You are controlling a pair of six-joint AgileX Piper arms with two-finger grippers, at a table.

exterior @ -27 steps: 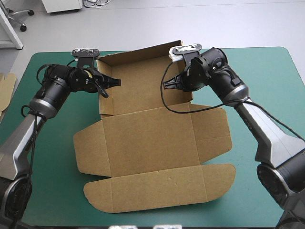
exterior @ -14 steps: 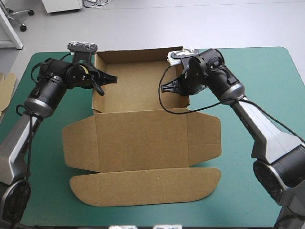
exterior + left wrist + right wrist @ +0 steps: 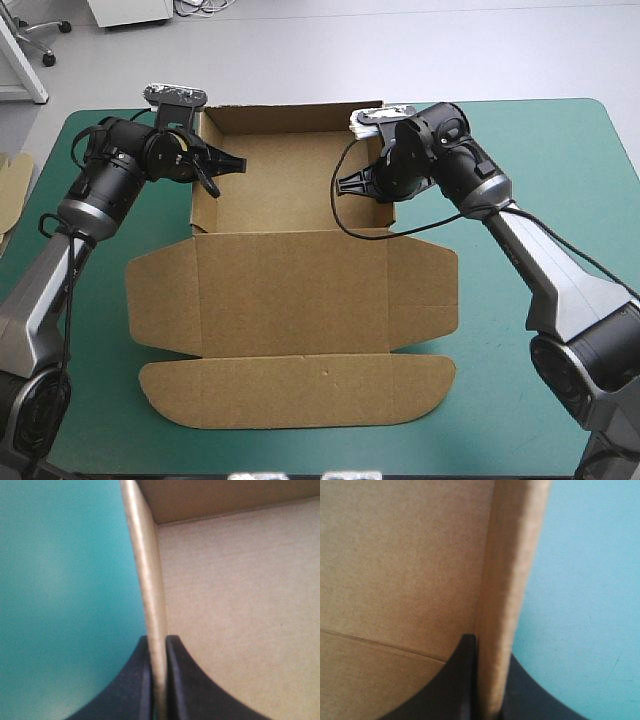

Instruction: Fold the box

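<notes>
**Both grippers pinching the box walls**

High view: the brown box [image 3: 300, 290] sits in the middle of the teal-green table [image 3: 560, 150], far half walled up, lid flat toward the near edge. Some spare board [image 3: 12, 185] pokes in at the left edge.

Left wrist view: left gripper [image 3: 159, 640] clamped on the left wall [image 3: 150, 580].

Right wrist view: right gripper [image 3: 487, 645] nipped tight on the right wall [image 3: 515, 580].

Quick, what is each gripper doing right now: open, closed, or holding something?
Left gripper: shut on the box, pinching its left raised wall.
Right gripper: shut on the box, pinching its right raised wall.
</notes>
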